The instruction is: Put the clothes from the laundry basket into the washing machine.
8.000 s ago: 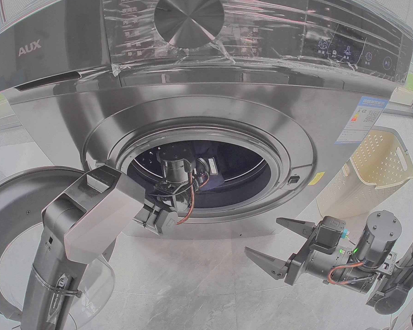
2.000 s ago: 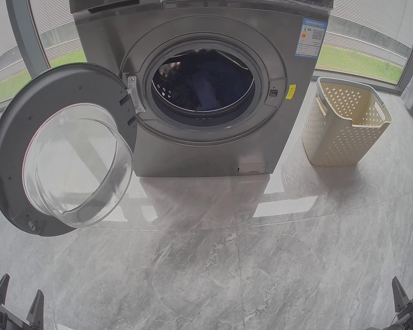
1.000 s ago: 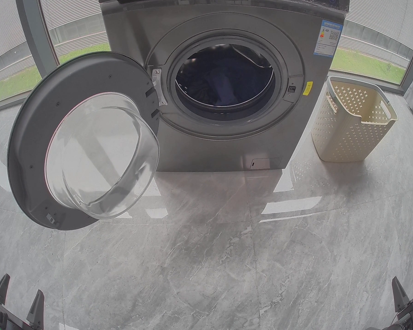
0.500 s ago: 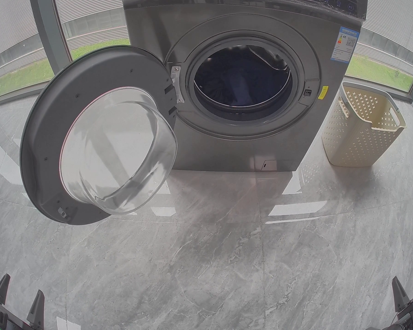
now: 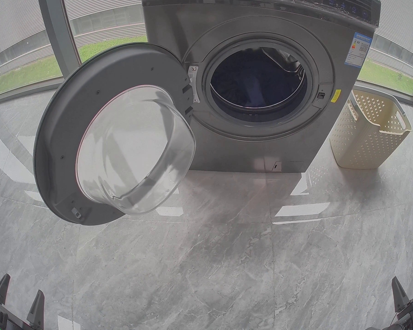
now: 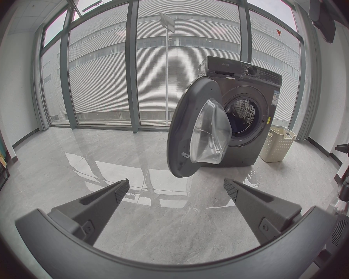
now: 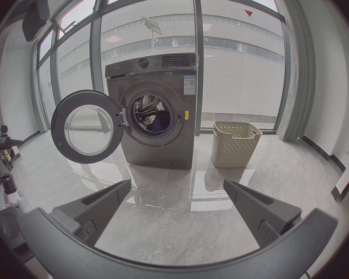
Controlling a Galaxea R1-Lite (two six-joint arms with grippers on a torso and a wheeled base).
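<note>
Both end effectors are spread wide and hold nothing: left end effector (image 5: 22, 284), right end effector (image 5: 408, 271), both low over the floor and well back from the washing machine (image 5: 243, 152).

Step in hand, my read: check for leftovers, since the load looks finished.
- Look down into the laundry basket (image 5: 362, 143) before calling it done.
- If a piece remains, come straight down into the basket, pinch the cloth and lift it clear of the rim.
- Carry it across to the machine's drum opening (image 5: 258, 84) and release deep inside, so nothing hangs over the seal.
- Stay clear of the door (image 5: 110, 134), which is swung fully open to the machine's left. An arm sweep on that side could clip it.

Containers:
- Drum: dark blue clothes (image 7: 159, 121) lie in its lower part, fully inside the machine.
- Basket: upright on the floor just right of the machine. The visible inner walls are bare and no cloth shows above the rim. Its bottom is hidden.
</note>
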